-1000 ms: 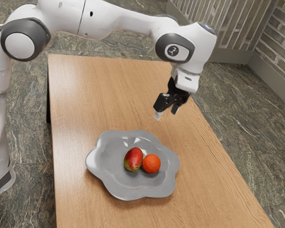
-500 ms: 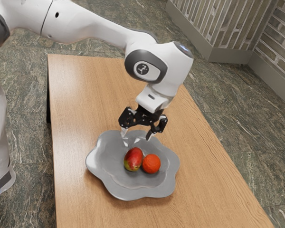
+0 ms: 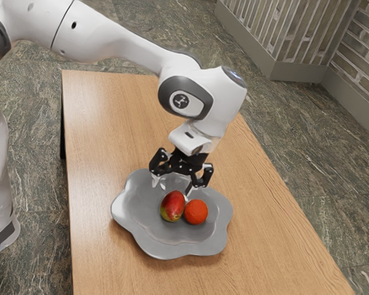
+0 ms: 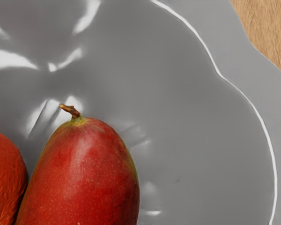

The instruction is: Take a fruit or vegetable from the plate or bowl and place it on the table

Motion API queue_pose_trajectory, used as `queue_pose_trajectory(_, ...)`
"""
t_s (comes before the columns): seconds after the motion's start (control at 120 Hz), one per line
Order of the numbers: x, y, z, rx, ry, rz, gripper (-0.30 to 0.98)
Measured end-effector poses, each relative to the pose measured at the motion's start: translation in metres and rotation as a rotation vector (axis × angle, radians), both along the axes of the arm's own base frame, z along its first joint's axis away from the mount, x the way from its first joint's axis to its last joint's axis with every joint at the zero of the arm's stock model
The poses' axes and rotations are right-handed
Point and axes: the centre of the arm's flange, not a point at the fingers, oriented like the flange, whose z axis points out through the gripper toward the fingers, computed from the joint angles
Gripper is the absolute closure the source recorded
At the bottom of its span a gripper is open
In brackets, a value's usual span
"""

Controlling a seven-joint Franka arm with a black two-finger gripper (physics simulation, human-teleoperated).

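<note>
One table (image 3: 111,123), one gray plate (image 3: 138,221) on it. One gripper (image 3: 170,187), released, fingers apart, above the plate. Two fruits on the plate, side by side: one mango (image 3: 171,208), one orange (image 3: 196,212). Exterior view has the orange whole; wrist view crops it but adds one mango stem (image 4: 71,110).

Brick wall (image 3: 361,52), veined floor (image 3: 289,138).

red-grn mango (image 3: 172,207) w/ stem, orange (image 3: 196,212) beside, on gry plate (image 3: 172,246)
</note>
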Motion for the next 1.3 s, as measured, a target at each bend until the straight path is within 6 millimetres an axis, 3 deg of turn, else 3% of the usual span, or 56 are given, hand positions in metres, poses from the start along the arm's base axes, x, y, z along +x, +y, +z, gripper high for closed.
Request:
queue_pose_trajectory(0.267, -0.005, -0.004, -0.019, -0.015, 0.019, -0.035, -0.01)
queue_pose_trajectory(0.508, -0.003, -0.003, -0.05, -0.027, 0.055, -0.048, -0.01)
queue_pose_trajectory(0.55, -0.001, -0.002, -0.055, -0.029, 0.06, -0.047, 0.06)
queue_pose_trajectory(0.583, 0.0, -0.001, -0.06, -0.031, 0.063, -0.046, 0.28)
queue_pose_trajectory(0.675, 0.003, -0.002, -0.07, -0.035, 0.069, -0.048, 0.38)
queue_pose_trajectory(0.725, 0.004, -0.001, -0.074, -0.038, 0.073, -0.046, 0.36)
queue_pose_trajectory(0.792, 0.006, 0.001, -0.075, -0.04, 0.069, -0.041, 0.49)
queue_pose_trajectory(0.825, 0.006, 0.0, -0.074, -0.04, 0.064, -0.041, 0.61)
queue_pose_trajectory(0.925, 0.006, -0.002, -0.064, -0.041, 0.037, -0.044, 0.72)
queue_pose_trajectory(0.983, 0.004, -0.005, -0.053, -0.042, 0.012, -0.049, 0.58)
queue_pose_trajectory(1.075, 0.005, -0.002, -0.038, -0.044, -0.013, -0.042, 0.55)
queue_pose_trajectory(1.233, 0.014, 0.027, 0.0, -0.052, -0.07, 0.016, 0.59)
queue_pose_trajectory(1.3, 0.019, 0.058, 0.021, -0.058, -0.101, 0.073, 0.61)
